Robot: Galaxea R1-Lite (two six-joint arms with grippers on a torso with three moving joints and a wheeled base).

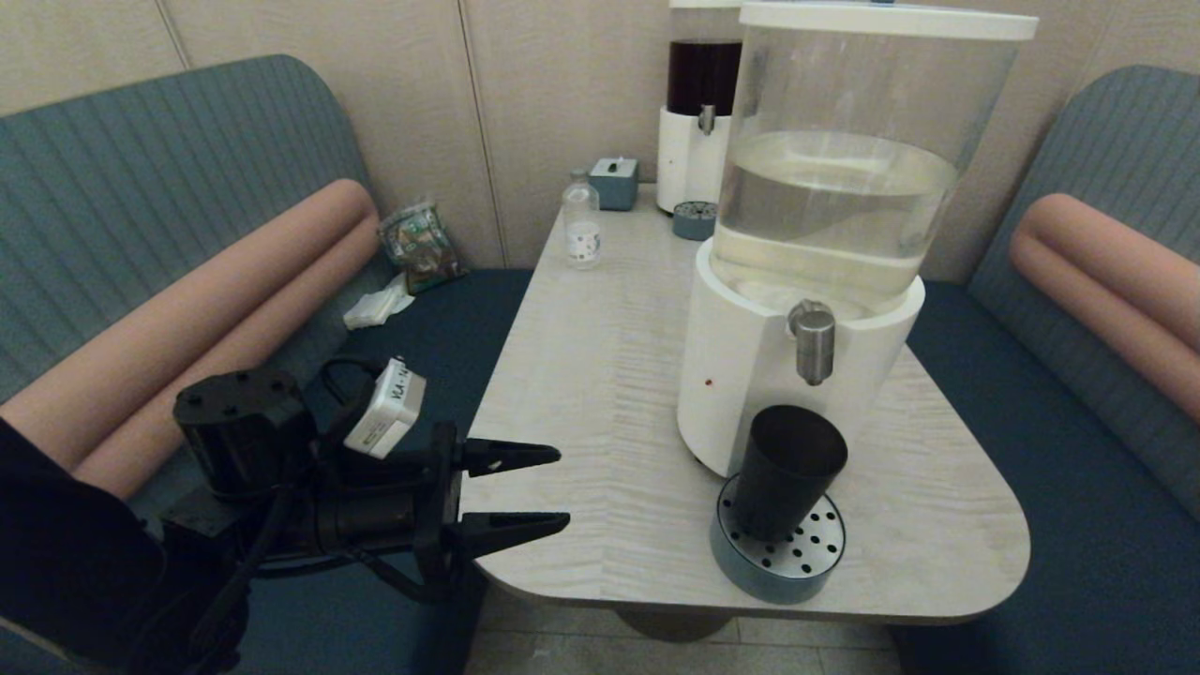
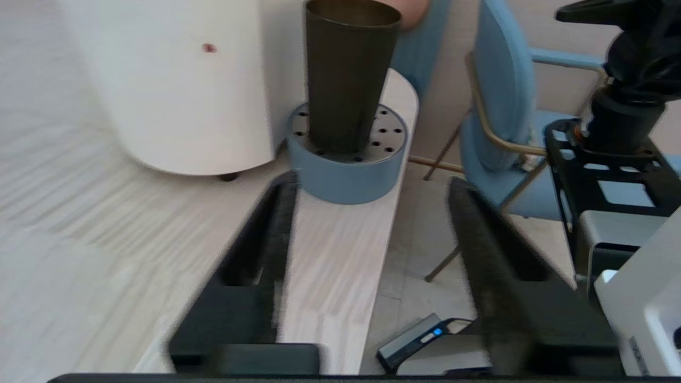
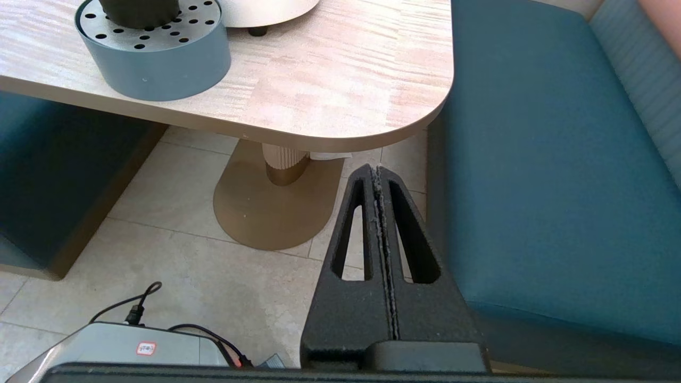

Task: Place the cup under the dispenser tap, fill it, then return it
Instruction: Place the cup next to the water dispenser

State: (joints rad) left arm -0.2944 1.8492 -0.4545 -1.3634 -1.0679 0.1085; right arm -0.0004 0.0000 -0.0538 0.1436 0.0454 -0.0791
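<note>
left gripper point(image 1: 561, 489) sits at the table's point(image 1: 581, 394) near left edge with its two fingers spread apart and nothing between them. it points level toward 3 o'clock, at the black cup point(image 1: 786, 471), and is well apart from it. the cup stands upright on the round blue drip tray point(image 1: 778, 562), right under the steel dispenser tap point(image 1: 813, 342) of the big white dispenser point(image 1: 750, 375). at 11 o'clock from the cup, far back, stands a small clear bottle point(image 1: 581, 225), and at 12 o'clock a dark-liquid dispenser point(image 1: 698, 112). right gripper point(image 3: 379, 178) is held nearly level in front of the table's near edge, over the floor, fingers pressed together.
</note>
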